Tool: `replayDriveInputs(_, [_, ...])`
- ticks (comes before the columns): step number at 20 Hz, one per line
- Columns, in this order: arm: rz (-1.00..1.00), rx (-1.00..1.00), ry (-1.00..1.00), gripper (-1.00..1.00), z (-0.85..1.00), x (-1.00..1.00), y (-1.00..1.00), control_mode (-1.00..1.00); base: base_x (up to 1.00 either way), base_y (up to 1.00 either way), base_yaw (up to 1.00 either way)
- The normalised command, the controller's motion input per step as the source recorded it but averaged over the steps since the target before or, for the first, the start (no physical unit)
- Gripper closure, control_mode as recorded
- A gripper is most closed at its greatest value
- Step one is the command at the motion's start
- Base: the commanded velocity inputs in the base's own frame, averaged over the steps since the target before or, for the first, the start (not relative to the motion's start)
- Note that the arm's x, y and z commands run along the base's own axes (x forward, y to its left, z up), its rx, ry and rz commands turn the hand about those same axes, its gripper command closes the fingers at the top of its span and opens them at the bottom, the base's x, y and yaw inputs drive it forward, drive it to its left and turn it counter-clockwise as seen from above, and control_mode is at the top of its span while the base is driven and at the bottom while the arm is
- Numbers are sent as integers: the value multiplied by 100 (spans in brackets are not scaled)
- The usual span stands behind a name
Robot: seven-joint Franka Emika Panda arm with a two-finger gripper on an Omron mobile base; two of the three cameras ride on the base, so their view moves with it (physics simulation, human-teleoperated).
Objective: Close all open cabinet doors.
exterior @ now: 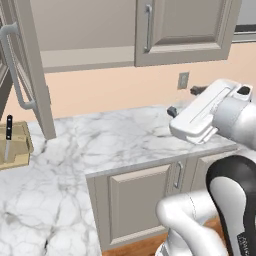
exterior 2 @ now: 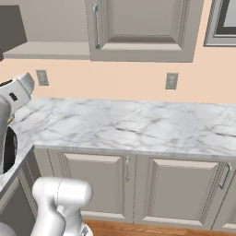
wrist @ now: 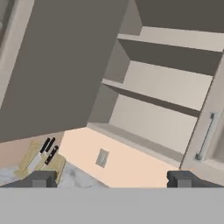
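One cabinet door (exterior: 30, 70) stands swung out at the left, its long bar handle (exterior: 15, 67) facing me. In the hand view its plain inner face (wrist: 57, 65) rises left of the bare cabinet shelves (wrist: 166, 87). The neighbouring cabinet door (exterior: 185, 25) to the right is shut, and it is seen again in the right base view (exterior 2: 138, 27) and at the hand view's right edge (wrist: 210, 131). My gripper (exterior: 184, 100) hovers over the counter below the shut door, open and holding nothing, its fingertips (wrist: 41, 178) wide apart and pointing up at the open cabinet.
A marble counter (exterior: 115, 140) runs along the peach wall with outlets (exterior: 183, 80). A wooden knife block (exterior: 12, 145) stands at the left under the open door. Under-counter doors (exterior: 140, 200) are shut. A window frame (exterior 2: 223, 23) is at the far right.
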Motion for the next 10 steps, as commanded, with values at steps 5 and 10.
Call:
replayDriveInputs(5, [-12, -2, -15, -100, -4, -54, 82, -100, 0, 0, 0])
replayDriveInputs(10, [-11, 0, 2, -100, -60, -24, 66, -100, 0, 0, 0])
